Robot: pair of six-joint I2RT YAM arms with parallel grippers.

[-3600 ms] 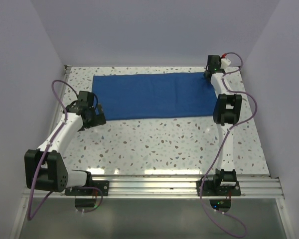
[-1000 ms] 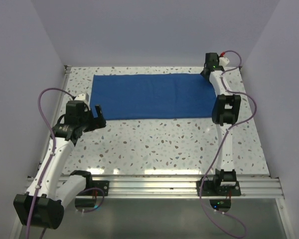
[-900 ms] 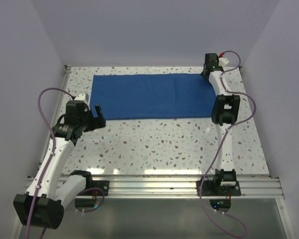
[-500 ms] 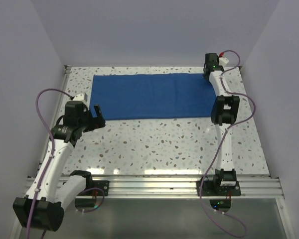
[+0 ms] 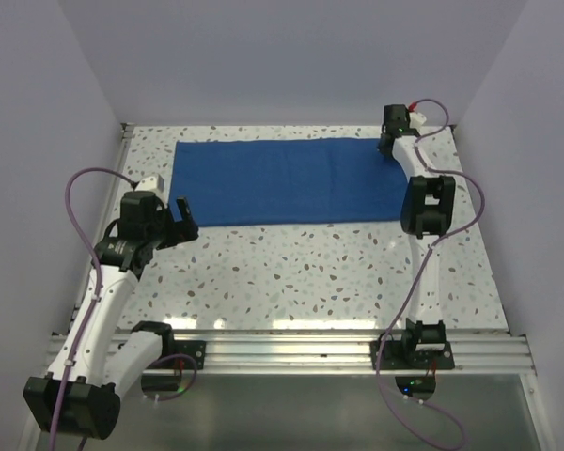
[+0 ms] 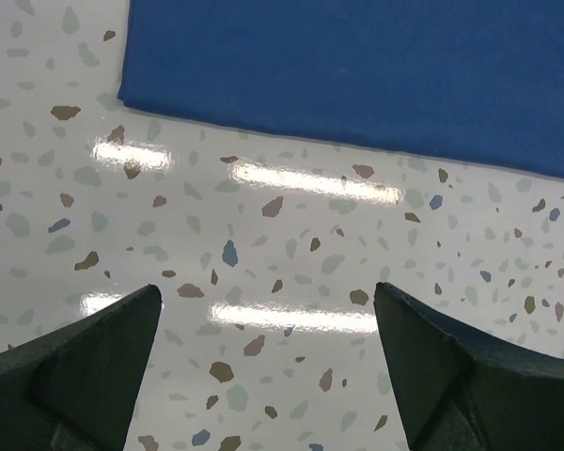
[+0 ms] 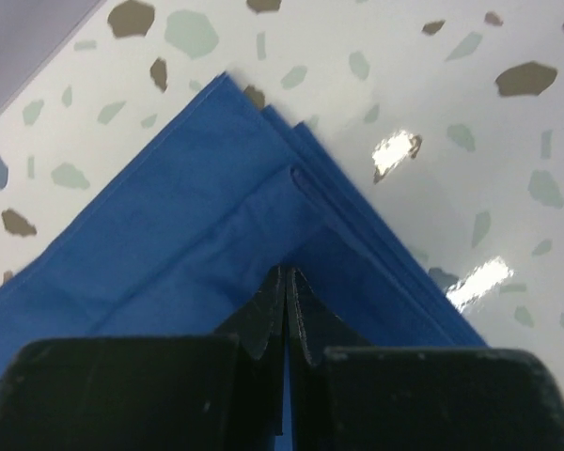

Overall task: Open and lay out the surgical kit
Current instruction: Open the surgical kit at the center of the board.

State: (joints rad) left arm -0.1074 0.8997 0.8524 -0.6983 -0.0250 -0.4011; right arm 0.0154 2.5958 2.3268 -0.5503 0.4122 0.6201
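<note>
Blue cloth wrap lies flat on the far half of the speckled surface, a long rectangle running left to right. It is still folded shut. No tray or instruments can be seen.

Right arm reaches to the far right corner of the cloth. Right pincer is down on that corner. In the right wrist view the right pincer is closed tight, its fingertips meeting in a thin line. They hold nothing, over the cloth wrap's top layer just inside the corner. Several stacked edges show at that corner, so the cloth is layered there. The corner itself points to the far side, with bare speckled surface beyond it.

Left arm sits at the near left. Left pincer hovers just off the near left corner of the cloth, clear of it. In the left wrist view the left pincer is spread wide with nothing between its fingers, only surface below. The near edge of the cloth crosses the top of that view, apart from the fingers.
</note>
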